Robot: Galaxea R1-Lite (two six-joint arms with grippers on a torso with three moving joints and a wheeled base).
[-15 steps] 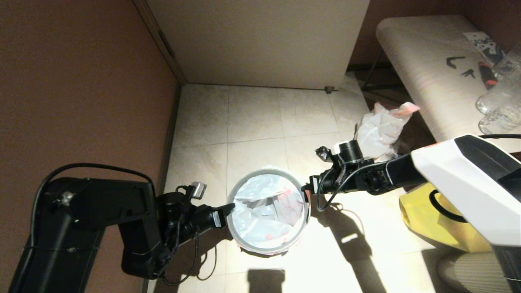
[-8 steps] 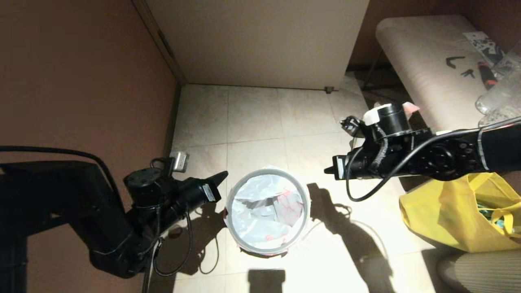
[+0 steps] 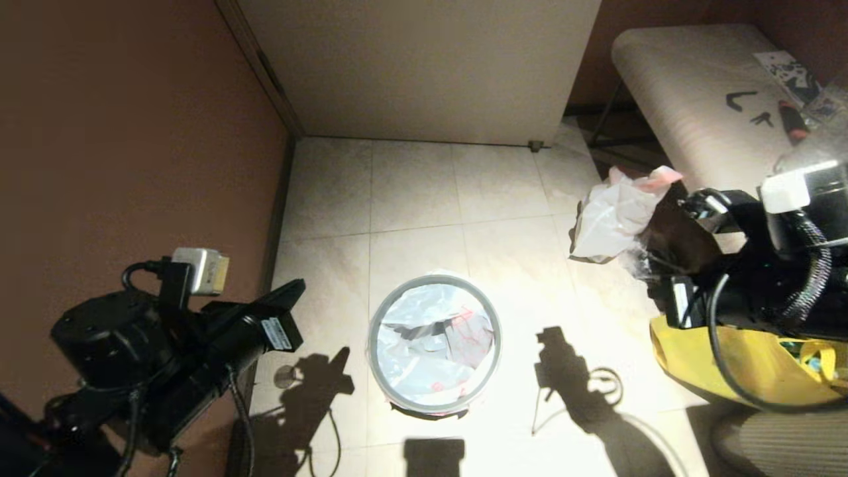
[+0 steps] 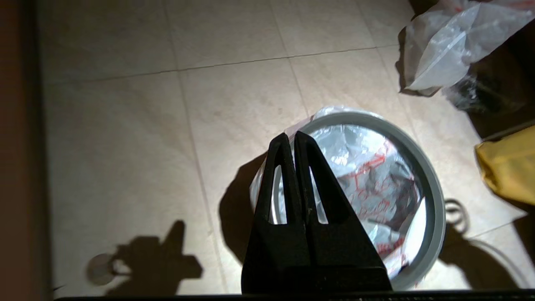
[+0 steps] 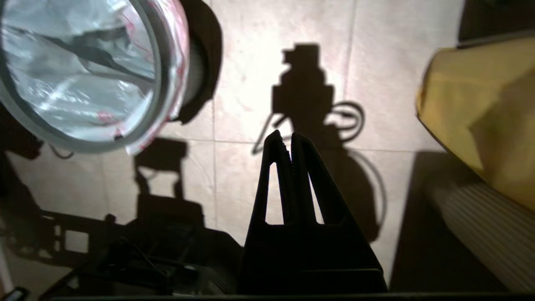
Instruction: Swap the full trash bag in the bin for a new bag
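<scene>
The bin [image 3: 493, 338], grey with a grey ring, stands on the floor tiles in the middle of the head view. The new bag [image 3: 424, 338], translucent with red line print, lines it, and its edge hangs over the rim [image 5: 156, 83]. The full trash bag [image 3: 613, 215], whitish with a pink top edge, sits on the floor to the bin's far right. My left gripper [image 3: 298, 288] is shut and empty, held well left of the bin; its tips [image 4: 291, 136] point at the rim. My right gripper [image 5: 284, 137], shut and empty, hovers above bare floor right of the bin.
A yellow fabric tote [image 3: 742, 371] stands on the floor under my right arm. A pale bench [image 3: 689, 93] fills the far right. A brown wall [image 3: 132, 132] runs along the left, a light panel [image 3: 424, 66] at the back. Open tiles lie beyond the bin.
Both grippers have drawn away from the bin's rim: the left one back and leftward, the right one far to the right over the tote. The bag stays lining the bin.
</scene>
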